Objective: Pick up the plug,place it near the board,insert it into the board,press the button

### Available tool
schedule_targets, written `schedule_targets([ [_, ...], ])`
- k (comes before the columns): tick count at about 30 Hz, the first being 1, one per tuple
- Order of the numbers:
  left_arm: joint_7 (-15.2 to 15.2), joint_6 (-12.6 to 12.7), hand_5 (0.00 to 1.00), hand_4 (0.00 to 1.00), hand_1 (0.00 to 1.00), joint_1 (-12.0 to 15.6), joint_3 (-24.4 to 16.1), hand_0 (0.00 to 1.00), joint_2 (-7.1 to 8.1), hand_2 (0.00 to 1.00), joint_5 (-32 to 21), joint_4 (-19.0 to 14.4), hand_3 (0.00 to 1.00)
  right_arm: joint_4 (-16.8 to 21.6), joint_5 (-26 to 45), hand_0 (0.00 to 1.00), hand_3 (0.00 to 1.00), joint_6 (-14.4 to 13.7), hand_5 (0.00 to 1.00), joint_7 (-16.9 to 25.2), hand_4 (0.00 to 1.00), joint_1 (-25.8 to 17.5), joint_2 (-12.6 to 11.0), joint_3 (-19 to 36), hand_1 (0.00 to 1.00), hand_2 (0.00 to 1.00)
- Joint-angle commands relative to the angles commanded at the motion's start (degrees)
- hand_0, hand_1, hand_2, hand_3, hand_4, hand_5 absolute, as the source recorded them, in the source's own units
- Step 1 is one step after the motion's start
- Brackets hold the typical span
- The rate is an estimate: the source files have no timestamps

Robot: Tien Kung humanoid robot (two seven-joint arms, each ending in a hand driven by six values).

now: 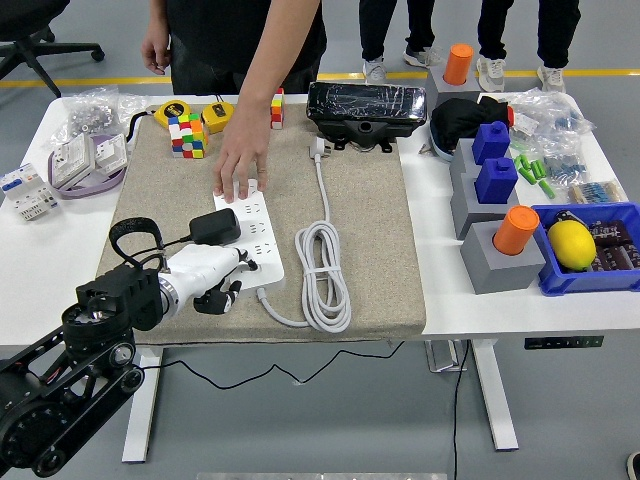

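A white power strip (258, 238) lies on the beige mat (370, 230). A black plug (215, 226) sits on the strip's left side, and its black cable (130, 232) loops off to the left. My left hand (222, 280) is at the strip's near left end, just below the plug. Its fingers are curled and I see nothing in them. A person's hand (240, 165) presses down on the strip's far end. The strip's own white cord (323, 265) lies coiled to the right, with its white plug (318, 148) near the mat's far edge.
A black case (360, 108), a colour cube (185, 134) and yellow tape measures (215, 115) lie at the back. Grey blocks with blue and orange pegs (495, 190) and a blue bin (620, 275) holding a lemon (571, 243) stand on the right. Bags of parts (85, 150) lie at the left.
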Motion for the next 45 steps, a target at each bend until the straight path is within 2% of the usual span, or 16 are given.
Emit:
schedule_targets([
  [9,-0.1,0.2,0.002,0.267,0.002,-0.1,0.2,0.167,0.06,0.1,0.2,-0.2,0.783,0.0,-0.1,0.764,0.764,-0.1,0.998,-0.2,0.998,0.0,-0.1,0.0,0.742,0.741],
  [14,-0.5,0.6,0.002,0.266,0.002,-0.1,-1.5,0.167,0.13,0.1,0.3,-2.5,0.779,0.0,0.1,0.764,0.765,-0.1,0.998,-0.1,0.998,0.2,-0.1,-0.1,0.742,0.741],
  [19,-2.2,1.8,0.002,0.257,0.002,-0.2,-4.1,0.17,0.0,0.101,-1.4,-5.9,0.77,0.0,0.2,0.764,0.763,0.1,0.998,0.0,0.998,0.2,0.0,-0.1,0.742,0.741],
  [22,-5.5,5.9,0.002,0.257,0.002,-0.5,-6.6,0.17,-0.7,0.101,-2.2,-6.1,0.77,0.0,0.2,0.764,0.763,0.1,0.998,0.1,0.998,0.3,0.0,-0.2,0.742,0.741],
  [23,-7.0,7.8,0.002,0.416,0.168,-0.7,-7.7,0.255,-1.1,0.258,-1.8,-5.3,0.761,0.0,0.1,0.764,0.764,0.1,0.998,0.1,0.998,0.3,0.0,-0.2,0.742,0.74],
  [25,-8.9,11.3,0.002,0.416,0.168,-1.1,-9.1,0.255,-1.71,0.258,-1.8,-3.4,0.761,0.0,0.1,0.764,0.764,0.1,0.998,0.1,0.998,0.3,0.0,-0.2,0.742,0.74],
  [28,-9.5,14.4,0.002,0.416,0.168,-1.4,-10.1,0.255,-2.45,0.258,0.5,0.0,0.761,0.0,0.0,0.764,0.764,0.1,0.998,0.1,0.998,0.3,0.0,0.0,0.742,0.74],
  [29,-9.6,15.4,0.275,0.998,0.822,-1.5,-10.2,0.643,-2.52,0.82,1.4,0.6,0.915,0.0,0.0,0.763,0.763,0.1,0.998,0.1,0.998,0.3,0.0,-0.1,0.741,0.739],
  [32,-9.1,16.4,0.275,0.998,0.822,-1.7,-10.3,0.643,-3.11,0.82,3.3,3.7,0.915,0.0,-0.1,0.763,0.763,0.1,0.998,0.0,0.998,0.3,0.0,0.1,0.741,0.739],
  [34,-8.5,16.1,0.275,0.998,0.822,-2.0,-10.7,0.643,-3.66,0.82,4.6,5.7,0.915,0.0,0.0,0.763,0.763,0.1,0.998,0.0,0.998,0.3,0.0,-0.1,0.741,0.739],
  [35,-8.5,16.3,0.445,0.998,0.998,-2.2,-10.8,0.884,-3.84,0.988,4.7,6.7,0.992,0.0,0.0,0.763,0.764,0.1,0.998,0.0,0.998,0.3,0.0,-0.1,0.741,0.739],
  [40,-8.5,16.4,0.445,0.998,0.998,-3.0,-11.2,0.884,-4.34,0.988,4.7,10.6,0.992,0.0,0.3,0.763,0.764,0.1,0.998,0.1,0.998,0.5,-0.1,-0.3,0.741,0.739],
  [41,-8.5,16.3,0.488,0.998,0.998,-3.0,-11.3,0.998,-4.4,0.998,4.8,10.9,0.998,0.0,0.3,0.763,0.763,0.1,0.998,0.1,0.998,0.5,-0.1,-0.3,0.737,0.739],
  [45,-8.6,15.8,0.488,0.998,0.998,-3.4,-11.4,0.998,-4.7,0.998,5.1,12.9,0.998,0.0,0.2,0.763,0.763,0.1,0.998,-0.1,0.998,0.4,-0.1,-0.1,0.737,0.739],
])
